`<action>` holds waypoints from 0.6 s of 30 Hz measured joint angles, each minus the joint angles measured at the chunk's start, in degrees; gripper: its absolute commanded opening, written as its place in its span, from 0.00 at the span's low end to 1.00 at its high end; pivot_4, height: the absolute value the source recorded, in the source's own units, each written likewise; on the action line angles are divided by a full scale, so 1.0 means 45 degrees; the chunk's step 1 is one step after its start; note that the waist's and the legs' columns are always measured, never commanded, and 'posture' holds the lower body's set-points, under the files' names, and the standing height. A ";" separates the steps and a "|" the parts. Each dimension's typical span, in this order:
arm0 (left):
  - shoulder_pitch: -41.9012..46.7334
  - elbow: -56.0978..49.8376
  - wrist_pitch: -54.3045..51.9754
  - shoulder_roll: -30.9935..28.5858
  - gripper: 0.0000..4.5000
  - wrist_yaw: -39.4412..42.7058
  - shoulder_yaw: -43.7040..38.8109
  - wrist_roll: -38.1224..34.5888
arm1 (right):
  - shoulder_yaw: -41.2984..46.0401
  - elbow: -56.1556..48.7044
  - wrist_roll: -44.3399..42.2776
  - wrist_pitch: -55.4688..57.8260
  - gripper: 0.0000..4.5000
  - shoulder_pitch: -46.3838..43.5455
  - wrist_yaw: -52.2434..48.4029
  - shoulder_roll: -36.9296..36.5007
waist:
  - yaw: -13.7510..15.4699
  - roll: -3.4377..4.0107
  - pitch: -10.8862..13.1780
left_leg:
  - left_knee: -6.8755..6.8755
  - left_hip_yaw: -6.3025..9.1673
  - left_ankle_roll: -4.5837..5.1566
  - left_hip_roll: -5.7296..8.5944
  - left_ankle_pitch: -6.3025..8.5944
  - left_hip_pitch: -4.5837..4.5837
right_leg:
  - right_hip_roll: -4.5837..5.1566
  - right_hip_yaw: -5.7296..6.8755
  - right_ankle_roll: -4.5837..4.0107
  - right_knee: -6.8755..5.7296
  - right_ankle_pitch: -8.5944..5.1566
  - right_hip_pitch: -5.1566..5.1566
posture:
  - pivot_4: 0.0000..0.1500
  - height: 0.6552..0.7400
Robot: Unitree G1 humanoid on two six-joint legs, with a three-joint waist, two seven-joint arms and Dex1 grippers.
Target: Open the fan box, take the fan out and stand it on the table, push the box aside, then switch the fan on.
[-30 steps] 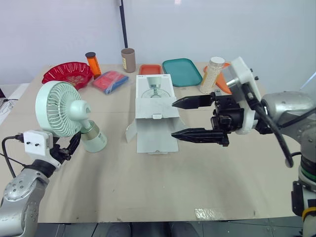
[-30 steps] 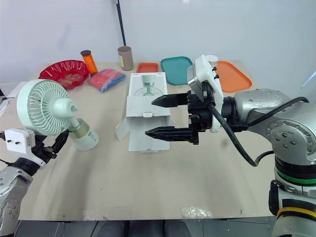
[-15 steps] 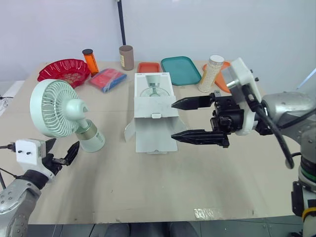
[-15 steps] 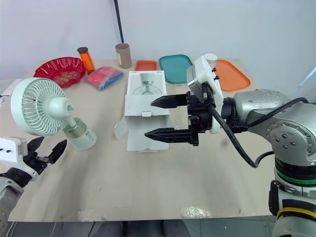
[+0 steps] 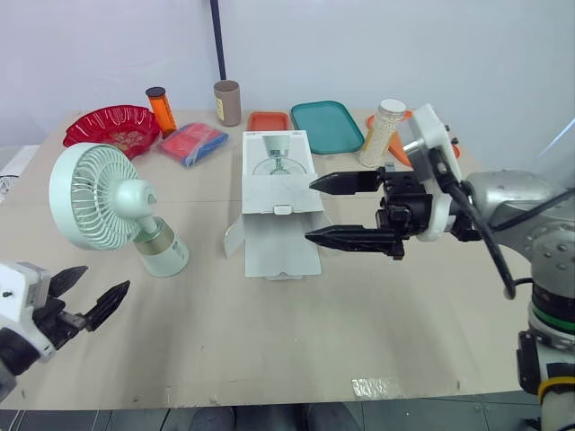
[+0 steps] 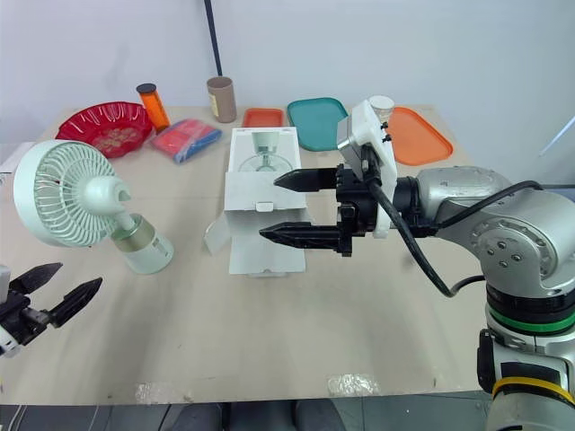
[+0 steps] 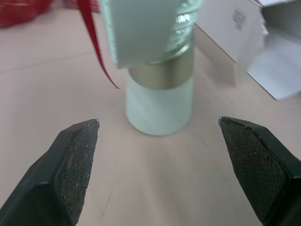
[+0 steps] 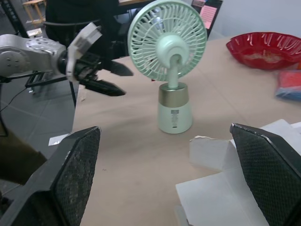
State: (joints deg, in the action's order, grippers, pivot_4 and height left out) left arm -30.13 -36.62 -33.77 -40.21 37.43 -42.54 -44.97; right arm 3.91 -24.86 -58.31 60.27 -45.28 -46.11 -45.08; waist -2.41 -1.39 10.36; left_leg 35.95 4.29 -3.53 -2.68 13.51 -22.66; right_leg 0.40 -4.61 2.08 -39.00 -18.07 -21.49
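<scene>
mint-green desk fan (image 5: pixel 115 208): upright on the table (image 5: pixel 269 341), just left of the open white fan box (image 5: pixel 278 202). left gripper (image 5: pixel 106 277): jaws released, empty, near the fan's base, apart from it. right gripper (image 5: pixel 310 210): jaws spread wide, empty, at the box's right side.

In the left wrist view, the mint-green desk fan (image 7: pixel 160 108) is blurred and its round head is cut off by the picture's edge, leaving the base and gold band. The white cardboard fan box (image 7: pixel 225 28) is cropped at one corner there, its print too small to read. In the right wrist view the box runs off the edge, as do a red scalloped bowl (image 8: pixel 263 52) and a red and blue packet (image 8: pixel 289 84).

From the head, the white housing behind the right end effector (image 6: pixel 268 208) hides most of a white-capped jar (image 6: pixel 384 103) and part of an orange tray (image 6: pixel 427 139). The arm behind the left end effector (image 5: pixel 108 277) is cut off at the side. A black pole (image 5: pixel 216 40) runs out of the top.
</scene>
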 measured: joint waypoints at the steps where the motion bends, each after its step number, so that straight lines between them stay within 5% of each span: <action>1: -0.0079 -0.0006 0.0003 -0.0141 0.97 0.0359 -0.0003 -0.0036 | 0.0000 0.0091 0.0059 0.0000 1.00 0.0003 0.0134 0.0034 | -0.0010 -0.0001 0.0005 | -0.0002 -0.0001 0.0000 0.0000 0.0000 0.0000 | 0.0000 0.0000 0.0000 0.0000 0.0000 -0.0001 | 1.00 1.00; 7: 0.0186 -0.0708 0.0130 -0.0971 0.97 0.2151 0.0848 -0.0239 | 0.0313 0.0317 0.0371 0.0565 1.00 0.0653 0.1678 0.0026 | 0.0049 -0.0024 0.0006 | -0.0007 -0.0001 -0.0015 -0.0002 0.0000 -0.0014 | 0.0002 0.0000 -0.0002 0.0008 -0.0002 -0.0008 | 1.00 1.00; 12: 0.0812 -0.1779 0.0906 -0.1277 0.97 0.3440 0.2598 -0.0112 | 0.0592 -0.3176 -0.0127 0.1885 1.00 0.3339 0.4557 0.0136 | -0.0044 0.0000 0.0019 | -0.0014 -0.0036 -0.0046 -0.0011 0.0008 -0.0049 | -0.0009 -0.0040 0.0004 -0.0014 -0.0015 -0.0074 | 1.00 1.00; 18: 0.3331 -0.1827 0.0885 -0.0607 0.97 0.2090 0.4393 -0.0074 | 0.0141 -0.3696 0.0740 0.2355 1.00 0.3447 0.7174 0.0825 | -0.0039 -0.0014 0.0008 | 0.0001 -0.0032 -0.0079 -0.0007 -0.0018 -0.0050 | -0.0017 -0.0044 0.0026 -0.0013 0.0003 -0.0067 | 1.00 1.00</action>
State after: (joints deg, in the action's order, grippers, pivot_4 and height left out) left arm -15.15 -44.84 -29.79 -42.94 46.83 -22.77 -45.30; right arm 4.55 -41.49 -54.98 70.87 -29.77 -13.83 -41.37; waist -2.59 -1.46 10.39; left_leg 35.96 4.14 -3.89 -2.71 13.43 -22.88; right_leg 0.32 -4.81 2.20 -39.06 -18.06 -21.79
